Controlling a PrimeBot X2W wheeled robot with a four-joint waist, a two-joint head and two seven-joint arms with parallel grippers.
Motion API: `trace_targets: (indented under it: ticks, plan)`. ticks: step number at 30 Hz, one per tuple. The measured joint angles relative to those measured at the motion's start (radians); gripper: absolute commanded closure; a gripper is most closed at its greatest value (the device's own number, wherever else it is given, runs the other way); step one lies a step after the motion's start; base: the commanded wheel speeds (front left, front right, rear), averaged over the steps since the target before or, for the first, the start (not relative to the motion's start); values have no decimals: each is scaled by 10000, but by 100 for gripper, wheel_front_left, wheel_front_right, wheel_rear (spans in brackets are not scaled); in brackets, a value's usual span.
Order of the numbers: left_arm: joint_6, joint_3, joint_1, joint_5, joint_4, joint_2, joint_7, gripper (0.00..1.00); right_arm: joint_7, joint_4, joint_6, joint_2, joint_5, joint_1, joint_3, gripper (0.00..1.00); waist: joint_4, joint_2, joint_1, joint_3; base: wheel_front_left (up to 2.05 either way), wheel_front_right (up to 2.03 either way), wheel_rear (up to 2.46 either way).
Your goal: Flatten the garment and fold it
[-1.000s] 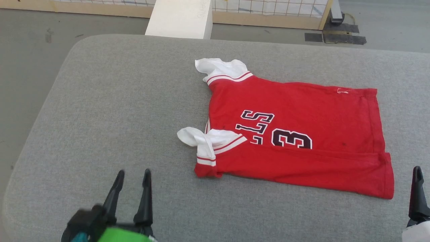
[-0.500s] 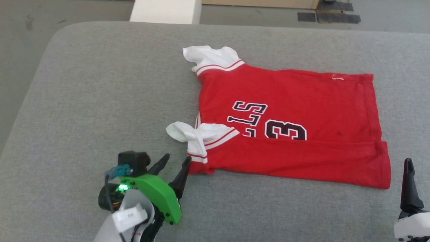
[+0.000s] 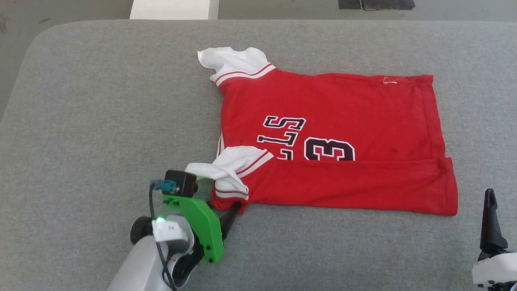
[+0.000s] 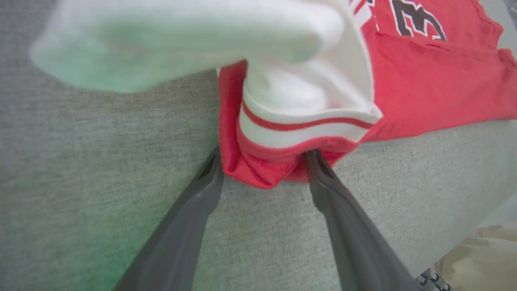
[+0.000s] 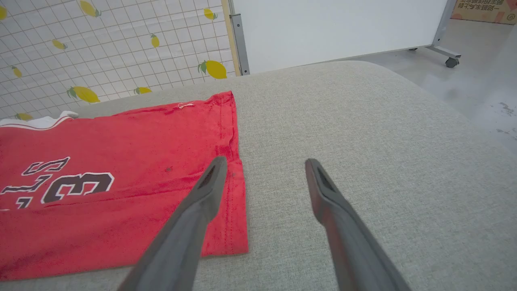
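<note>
The garment point(image 3: 335, 129), a red jersey with white sleeves and a black 3, lies mostly flat on the grey padded table point(image 3: 101, 121), its near long edge folded over. The near sleeve point(image 3: 230, 165) is bunched up. My left gripper point(image 3: 224, 207) is at the garment's near-left corner. In the left wrist view the left gripper point(image 4: 263, 155) is open, its two fingers straddling the red corner point(image 4: 258, 171) under the striped sleeve cuff. My right gripper point(image 3: 492, 198) stands at the lower right. The right wrist view shows the right gripper point(image 5: 265, 161) open, above the table beside the hem point(image 5: 236, 173).
A white block point(image 3: 173, 8) stands beyond the table's far edge, with dark tape patches point(image 3: 375, 4) on the floor. In the right wrist view a lemon-patterned grid panel point(image 5: 101, 48) and a white board on casters point(image 5: 335, 28) stand past the table's rounded end.
The head camera has tipped downward, shifting the whole picture. My left gripper has advanced forward and rightward to the garment's near-left corner. The right gripper has stayed put.
</note>
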Motion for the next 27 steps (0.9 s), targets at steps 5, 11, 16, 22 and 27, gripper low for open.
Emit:
trace_targets:
  ticks: [5,11,16,22,27]
  plan:
    - [90,-12,-405,4,428,-188,-341,100,2,-10,0,0,-2,-73,-4,0,-35,0,0,104,0,0,0]
    - [19,-27,-506,-73,621,-291,-828,100,660,-211,2,0,-121,-346,324,0,45,0,0,172,0,0,0]
    - [-17,-92,-490,-86,408,-276,-1137,100,3043,-58,0,2,370,-891,372,0,123,0,0,331,0,0,0]
    - [-17,-311,-455,-88,15,-337,-1358,100,5814,481,0,-2,-215,-1606,-407,0,467,0,1,606,0,0,0]
    - [-17,-357,-466,-136,-65,-497,-1461,100,6458,767,-2,-4,-245,-1733,-527,0,742,0,0,783,0,0,0]
